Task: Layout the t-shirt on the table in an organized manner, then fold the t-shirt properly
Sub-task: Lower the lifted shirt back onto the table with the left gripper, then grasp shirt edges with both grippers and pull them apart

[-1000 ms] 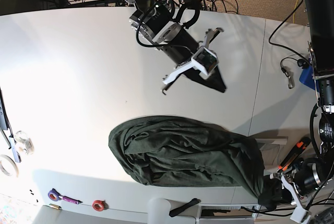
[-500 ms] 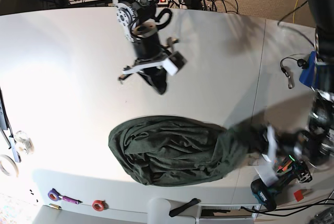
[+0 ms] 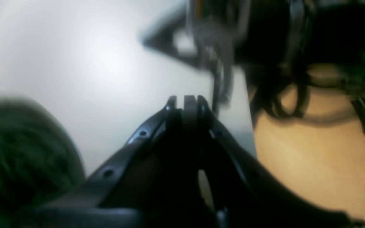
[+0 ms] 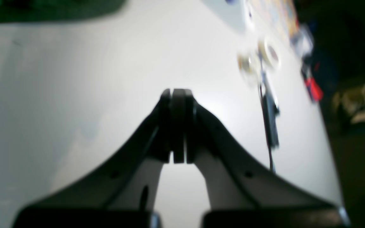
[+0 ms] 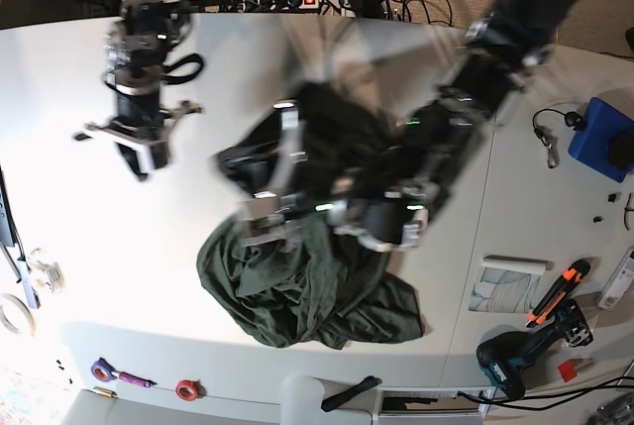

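Observation:
The dark green t-shirt (image 5: 307, 291) lies crumpled in a heap at the front middle of the table (image 5: 79, 197). My left arm reaches in from the upper right, blurred by motion. Its left gripper (image 5: 236, 162) hangs high above the heap's upper left edge. In the left wrist view the left gripper (image 3: 185, 101) is closed on the t-shirt's cloth, and the t-shirt (image 3: 21, 152) shows at the lower left. My right gripper (image 5: 139, 159) is over bare table at the left, well away from the shirt. Close up, the right gripper (image 4: 177, 95) is shut and empty.
Tape rolls (image 5: 45, 268) and a dark bar (image 4: 269, 120) lie along the table's left edge. A purple roll (image 5: 100, 369) and a red roll (image 5: 185, 387) sit at the front. A drill (image 5: 520, 356), an orange cutter (image 5: 555, 291) and a blue box (image 5: 606, 138) are on the right.
The left arm swept from the shirt's right end across to its upper left. The shirt's right end got lifted and carried leftward. The right arm swung left, away from the middle.

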`<act>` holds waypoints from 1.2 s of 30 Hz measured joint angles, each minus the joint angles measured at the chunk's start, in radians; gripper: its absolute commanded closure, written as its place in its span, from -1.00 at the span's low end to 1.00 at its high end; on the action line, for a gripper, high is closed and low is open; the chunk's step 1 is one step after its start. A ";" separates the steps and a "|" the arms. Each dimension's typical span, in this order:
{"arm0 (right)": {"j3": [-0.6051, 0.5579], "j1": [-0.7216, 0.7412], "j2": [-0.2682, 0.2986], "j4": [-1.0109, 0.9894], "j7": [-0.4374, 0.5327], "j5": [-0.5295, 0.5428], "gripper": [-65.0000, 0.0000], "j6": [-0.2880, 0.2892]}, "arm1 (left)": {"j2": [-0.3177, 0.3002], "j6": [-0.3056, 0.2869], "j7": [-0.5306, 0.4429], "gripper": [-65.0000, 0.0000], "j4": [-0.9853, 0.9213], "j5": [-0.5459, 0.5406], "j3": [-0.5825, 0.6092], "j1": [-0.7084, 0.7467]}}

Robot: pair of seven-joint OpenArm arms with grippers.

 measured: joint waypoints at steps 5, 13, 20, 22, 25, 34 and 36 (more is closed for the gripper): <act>0.196 -0.015 0.000 0.000 0.000 0.122 1.00 0.053 | 0.193 0.069 -0.114 1.00 -0.131 0.146 0.003 -0.096; 0.409 -0.036 0.008 0.001 -0.021 0.378 1.00 0.181 | 0.192 0.089 -0.261 1.00 -0.364 0.266 0.084 -0.163; 0.442 -0.035 0.005 0.001 -0.117 0.725 0.37 0.282 | 0.192 0.146 -0.272 -0.36 -0.393 0.219 0.084 -0.164; 0.442 -0.036 0.000 0.001 -0.127 0.772 0.37 0.285 | 0.192 0.184 -0.271 -0.36 -0.394 0.222 0.084 -0.164; 0.442 -0.036 -0.014 0.001 -0.132 0.801 0.37 0.285 | 0.192 0.148 -0.242 -0.36 -0.393 0.203 0.083 -0.165; 0.327 -0.028 -0.014 0.001 -0.138 0.669 0.05 0.285 | 0.192 0.148 -0.156 -0.36 -0.392 0.155 0.057 -0.167; 0.280 -0.019 -0.014 0.000 -0.138 0.584 0.05 0.274 | 0.192 0.147 -0.149 -0.36 -0.391 0.154 0.058 -0.167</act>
